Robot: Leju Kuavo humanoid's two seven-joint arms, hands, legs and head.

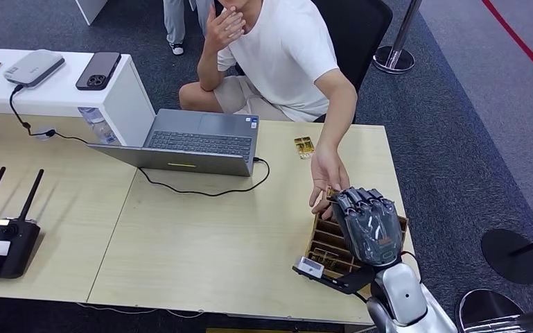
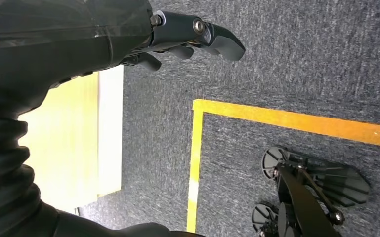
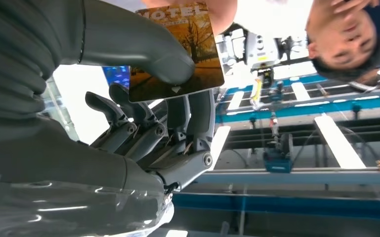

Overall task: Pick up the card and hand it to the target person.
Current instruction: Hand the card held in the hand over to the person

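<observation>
Card (image 3: 178, 49) is sitting pinched between the thumb and fingers of the right hand (image 1: 369, 222), raised by the person's hand (image 1: 328, 179) above the table (image 1: 201, 243), and an early release risks dropping it.

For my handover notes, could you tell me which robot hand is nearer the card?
Right. The right hand pinches the card itself, raised toward the person's hand; the left hand hangs beside the table, over the carpet.

The right robot hand (image 1: 369, 223) is raised near the surface's right edge, thumb and fingers pinching a card (image 3: 178, 49). The left robot hand (image 2: 178, 37) hangs down, fingers loosely curled, holding nothing.
</observation>
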